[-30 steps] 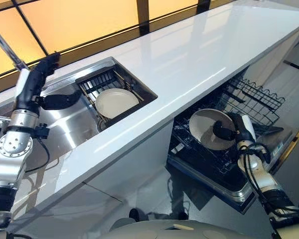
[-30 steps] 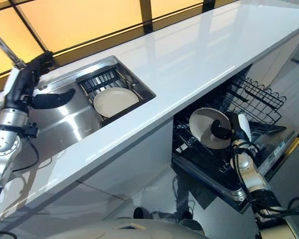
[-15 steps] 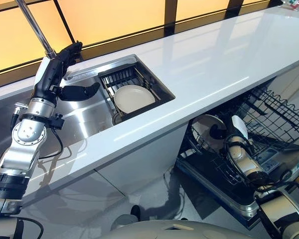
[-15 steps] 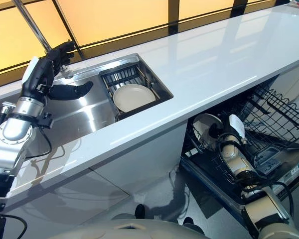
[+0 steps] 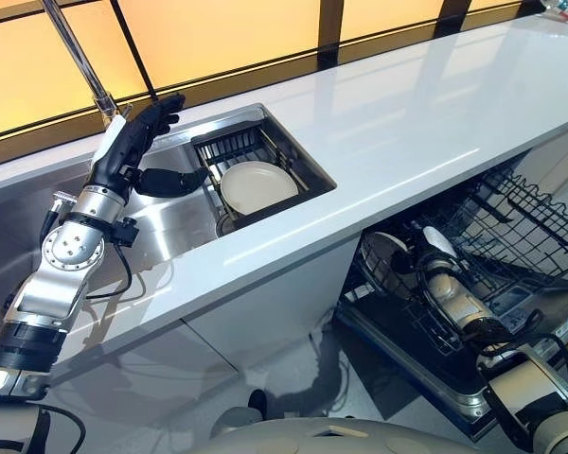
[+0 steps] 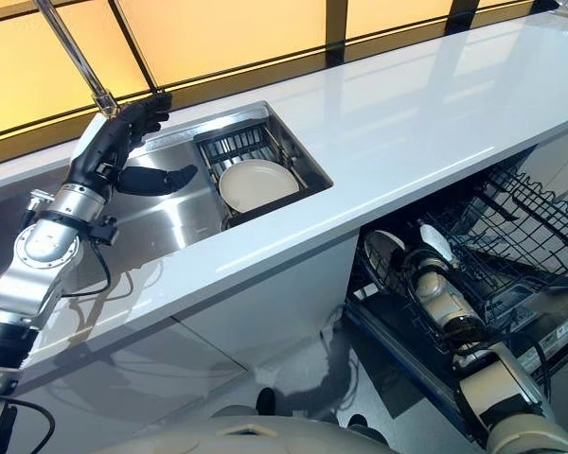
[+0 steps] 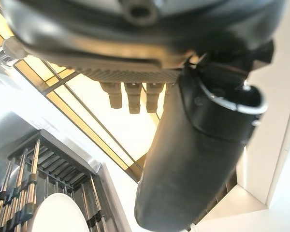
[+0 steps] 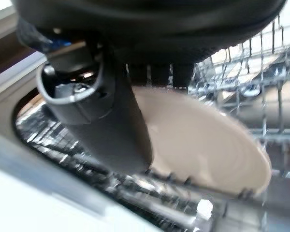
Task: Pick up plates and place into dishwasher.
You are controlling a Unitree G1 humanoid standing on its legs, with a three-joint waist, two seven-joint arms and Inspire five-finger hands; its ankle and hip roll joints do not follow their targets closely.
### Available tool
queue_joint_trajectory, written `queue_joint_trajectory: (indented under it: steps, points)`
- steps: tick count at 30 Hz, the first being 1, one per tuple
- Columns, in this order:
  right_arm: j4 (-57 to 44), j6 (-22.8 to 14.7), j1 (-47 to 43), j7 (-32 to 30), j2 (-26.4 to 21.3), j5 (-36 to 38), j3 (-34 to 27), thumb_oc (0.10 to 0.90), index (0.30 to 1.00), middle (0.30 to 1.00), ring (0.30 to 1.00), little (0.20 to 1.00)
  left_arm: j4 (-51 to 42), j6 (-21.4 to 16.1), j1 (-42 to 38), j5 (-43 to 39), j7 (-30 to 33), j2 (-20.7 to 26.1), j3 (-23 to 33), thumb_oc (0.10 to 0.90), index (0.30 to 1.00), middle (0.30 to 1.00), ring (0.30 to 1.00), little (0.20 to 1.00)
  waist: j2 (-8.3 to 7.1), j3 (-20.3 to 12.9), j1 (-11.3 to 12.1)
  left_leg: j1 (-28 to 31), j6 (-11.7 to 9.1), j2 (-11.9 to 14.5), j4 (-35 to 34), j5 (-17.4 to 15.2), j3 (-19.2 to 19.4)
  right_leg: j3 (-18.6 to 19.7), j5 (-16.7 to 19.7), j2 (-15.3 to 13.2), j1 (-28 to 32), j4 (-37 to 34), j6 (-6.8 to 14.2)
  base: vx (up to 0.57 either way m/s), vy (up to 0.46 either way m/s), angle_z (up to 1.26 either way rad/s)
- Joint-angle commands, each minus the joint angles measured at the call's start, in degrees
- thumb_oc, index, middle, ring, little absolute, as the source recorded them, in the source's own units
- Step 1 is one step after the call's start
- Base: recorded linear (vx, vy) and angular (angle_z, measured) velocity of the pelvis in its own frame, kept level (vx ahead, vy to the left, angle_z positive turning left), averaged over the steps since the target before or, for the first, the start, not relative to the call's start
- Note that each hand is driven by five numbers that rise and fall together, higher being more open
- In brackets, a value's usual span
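Reaching into the dishwasher rack at four o'clock, the right hand pinched a plate. Its wrist view showed the thumb across that plate's face. Left hand hovered spread above the sink, another plate at three o'clock.

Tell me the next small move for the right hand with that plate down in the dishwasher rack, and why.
Probably let go of the plate: the right hand has its thumb across the cream plate, which stands on edge among the tines of the dishwasher rack. Another plate waits in the sink rack, with the left hand open above the sink.
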Motion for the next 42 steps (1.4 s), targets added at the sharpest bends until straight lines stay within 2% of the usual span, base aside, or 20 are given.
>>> queue_joint_trajectory:
  steps: [1,6,9,15,20,25,29,42]
  points:
    - [-7.49,-4.49,-4.64,-1.07,2.18,3.0,3.3,0.8,0.9,0.9,0.9,0.9,-4.37,-3.85,-9.26,-1.12,1.57,2.71,1.72,0.8,0.9,0.9,0.9,0.9,-1.44,-1.13,1.21,2.14,2.4,-4.92,0.14,-5.94,1.28,1.19,0.29,-0.22,0.14,0.56,1.82,0.0,0.0,0.0]
    - [-13.1,-5.42,-0.59,-2.74,0.73,3.12,-0.36,0.8,0.9,0.9,0.9,0.9,-4.11,-4.7,-7.47,-0.23,0.87,2.61,3.01,0.8,0.9,0.9,0.9,0.9,-1.36,-0.92,-0.01,2.34,2.44,-4.86,0.14,-6.14,1.89,1.88,0.36,-0.11,-0.01,0.56,1.98,-0.01,0.001,-0.03]
    - [-16.53,-6.03,2.14,-1.19,-0.28,3.7,-2.76,0.8,0.9,0.9,0.9,0.9,-4.21,-4.65,-6.33,-0.1,0.47,2.79,4.15,0.8,0.9,0.9,0.9,0.9,-1.36,-0.87,-0.9,2.49,2.54,-4.86,0.14,-6.29,2.33,2.38,0.34,0.02,-0.14,0.56,2.08,0.0,0.005,-0.05]
    - [-23.95,-7.36,6.89,-1.01,-3.81,-0.08,-7.77,0.8,0.9,0.9,0.9,0.9,-4.21,-5.26,-3.06,0.82,-0.33,3.07,6.5,0.8,0.9,0.9,0.9,0.9,-1.45,-0.65,-2.68,2.78,2.54,-4.78,0.14,-6.52,3.28,3.58,0.36,0.31,-0.43,0.56,2.38,0.0,0.01,-0.06]
    - [-30.02,-9.85,11.2,-6.06,-6.94,-5.52,-13.47,0.8,0.9,0.9,0.9,0.9,-5.16,-5.58,0.35,0.99,-1.09,3.25,8.85,0.8,0.9,0.9,0.9,0.9,-1.56,-0.45,-3.99,2.63,2.7,-4.8,0.14,-6.11,4.22,4.38,0.95,0.4,-0.96,0.56,2.54,-0.02,0.012,-0.09]
    - [-35.5,-13.44,14.54,-14.88,-9.19,-11.23,-19.64,0.8,0.9,0.9,0.9,0.9,-5.85,-6.13,3.03,0.91,-0.89,3.25,10.78,0.8,0.9,0.9,0.9,0.9,-1.6,-0.39,-5.16,2.72,2.89,-4.9,0.14,-6.37,4.82,5.18,1.0,0.63,-1.31,0.56,2.83,0.0,0.004,-0.09]
    - [-38.25,-14.2,16.39,-19.49,-9.8,-14.4,-22.7,0.8,0.9,0.9,0.9,0.9,-5.99,-6.37,4.07,0.86,-1.19,3.32,11.68,0.8,0.9,0.9,0.9,0.9,-1.51,-0.46,-5.81,2.86,2.98,-4.91,0.14,-6.49,5.38,5.65,0.93,0.78,-1.37,0.56,2.97,0.01,0.005,-0.07]
    - [-46.96,-17.06,20.46,-21.85,-12.42,-13.08,-30.46,0.8,0.9,0.9,0.9,0.9,-5.43,-4.34,5.85,2.01,0.46,5.06,14.63,0.8,0.9,0.9,0.9,0.9,-1.3,-0.48,-7.32,2.84,2.79,-4.72,0.14,-6.56,6.48,6.43,0.77,1.12,-1.61,0.56,3.22,0.0,-0.002,-0.06]
